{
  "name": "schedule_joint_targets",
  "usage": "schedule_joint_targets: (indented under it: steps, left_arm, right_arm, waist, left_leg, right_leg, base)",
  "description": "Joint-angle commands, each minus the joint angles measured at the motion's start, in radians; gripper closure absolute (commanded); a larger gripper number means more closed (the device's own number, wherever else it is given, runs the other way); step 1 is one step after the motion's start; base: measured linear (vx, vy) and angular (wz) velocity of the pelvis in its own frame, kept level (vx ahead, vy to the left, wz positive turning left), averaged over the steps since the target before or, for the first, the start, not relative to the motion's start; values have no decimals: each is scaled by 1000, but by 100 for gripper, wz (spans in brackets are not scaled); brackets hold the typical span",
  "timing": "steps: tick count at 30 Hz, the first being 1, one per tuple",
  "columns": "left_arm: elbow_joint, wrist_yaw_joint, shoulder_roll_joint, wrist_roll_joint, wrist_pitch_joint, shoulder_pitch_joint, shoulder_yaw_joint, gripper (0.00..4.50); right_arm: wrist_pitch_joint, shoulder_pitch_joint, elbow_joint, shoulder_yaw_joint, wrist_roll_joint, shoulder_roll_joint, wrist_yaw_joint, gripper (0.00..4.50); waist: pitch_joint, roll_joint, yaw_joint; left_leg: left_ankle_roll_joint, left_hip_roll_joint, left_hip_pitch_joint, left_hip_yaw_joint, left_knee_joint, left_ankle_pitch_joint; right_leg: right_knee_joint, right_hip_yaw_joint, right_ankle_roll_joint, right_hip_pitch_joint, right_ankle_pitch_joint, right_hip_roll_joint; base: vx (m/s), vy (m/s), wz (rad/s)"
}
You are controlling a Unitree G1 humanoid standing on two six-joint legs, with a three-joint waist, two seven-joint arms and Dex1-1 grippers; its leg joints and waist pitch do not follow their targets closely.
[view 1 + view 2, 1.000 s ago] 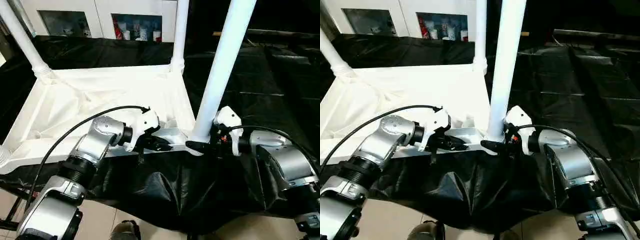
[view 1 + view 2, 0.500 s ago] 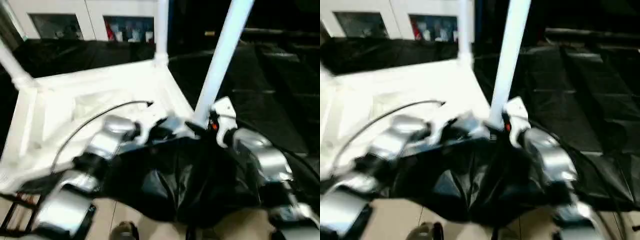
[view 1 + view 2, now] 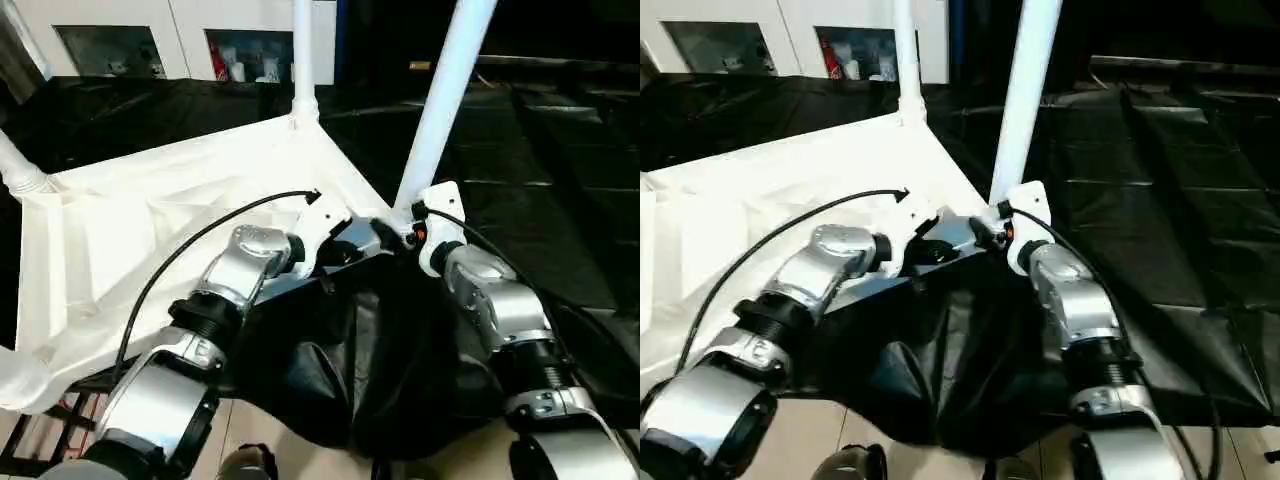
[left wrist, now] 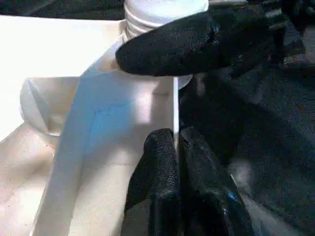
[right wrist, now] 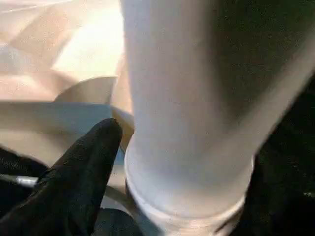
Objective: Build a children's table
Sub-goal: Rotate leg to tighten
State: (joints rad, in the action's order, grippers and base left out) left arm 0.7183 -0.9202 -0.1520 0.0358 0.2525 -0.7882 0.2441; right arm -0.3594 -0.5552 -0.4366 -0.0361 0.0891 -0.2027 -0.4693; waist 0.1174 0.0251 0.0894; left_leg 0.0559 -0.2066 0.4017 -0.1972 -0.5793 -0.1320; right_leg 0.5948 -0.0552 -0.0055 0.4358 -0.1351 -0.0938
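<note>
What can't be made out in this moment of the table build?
- Near leg: upper end cut off by the top edge, both eye views.
- Its seating in the tabletop socket: covered by the right hand, eye views.
- Tabletop's near-left corner: cut by the left edge, left eye view; any leg there unseen.
- Cabinet items: too small.

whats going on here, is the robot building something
Yes, a children's table, upside down on a black-draped work table. The white tabletop lies ribbed side up with legs standing in its corner sockets. The left gripper is shut on the tabletop's thin near edge. The right gripper sits at the base of the nearest leg, one finger on each side of it.
</note>
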Motion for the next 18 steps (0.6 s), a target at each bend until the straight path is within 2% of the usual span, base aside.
schedule_joint_targets:
  steps: [1, 2, 6, 12, 14, 16, 18]
  left_arm:
    - [-103, -147, 5, -72, -86, 17, 23, 450]
    - [-103, -147, 5, -72, -86, 17, 23, 450]
    - [-178, -288, -50, -105, -97, 63, 49, 450]
    - [-238, -395, -108, -117, -77, 99, 73, 450]
    - [-258, -431, -127, -121, -65, 112, 80, 450]
    - [-267, -448, -136, -122, -58, 118, 86, 450]
    - [-272, -455, -140, -121, -54, 120, 88, 450]
  right_arm:
    - [-4, 29, 44, -74, 15, -47, -139, 70]
    - [-4, 29, 44, -74, 15, -47, -139, 70]
    - [-9, 66, 132, -101, 34, -164, -315, 70]
    - [-23, 109, 226, -146, 53, -291, -495, 70]
    - [-53, 116, 254, -146, 79, -310, -536, 70]
    - [-68, 118, 265, -147, 90, -311, -550, 106]
    - [-70, 119, 268, -149, 93, -312, -555, 106]
  waist:
    - [-94, -20, 3]
    - [-94, -19, 4]
    - [-93, -16, 6]
    - [-91, -19, 16]
    - [-89, -18, 20]
    - [-89, -17, 20]
    - [-89, -17, 18]
  left_leg:
    - [-45, -9, -25, 10, 60, -271]
    - [-44, -11, -24, 11, 62, -275]
    - [-53, -13, -25, 9, 60, -283]
    - [-53, -16, -26, 9, 61, -290]
    - [-52, -17, -27, 9, 60, -300]
    - [-51, -18, -26, 9, 62, -302]
    - [-42, -18, -27, 11, 63, -313]
  right_leg:
    - [-78, 28, -178, -61, -330, -40]
    - [-76, 28, -177, -62, -330, -40]
    - [-74, 30, -185, -58, -330, -40]
    - [-74, 31, -184, -57, -349, -41]
    - [-76, 32, -182, -54, -368, -42]
    - [-76, 31, -181, -53, -374, -41]
    - [-76, 31, -180, -52, -383, -41]
  base:
    - [0, 0, 0]
    - [0, 0, 0]
    - [0, 0, 0]
    - [0, 0, 0]
    - [0, 0, 0]
    - [0, 0, 0]
    - [0, 0, 0]
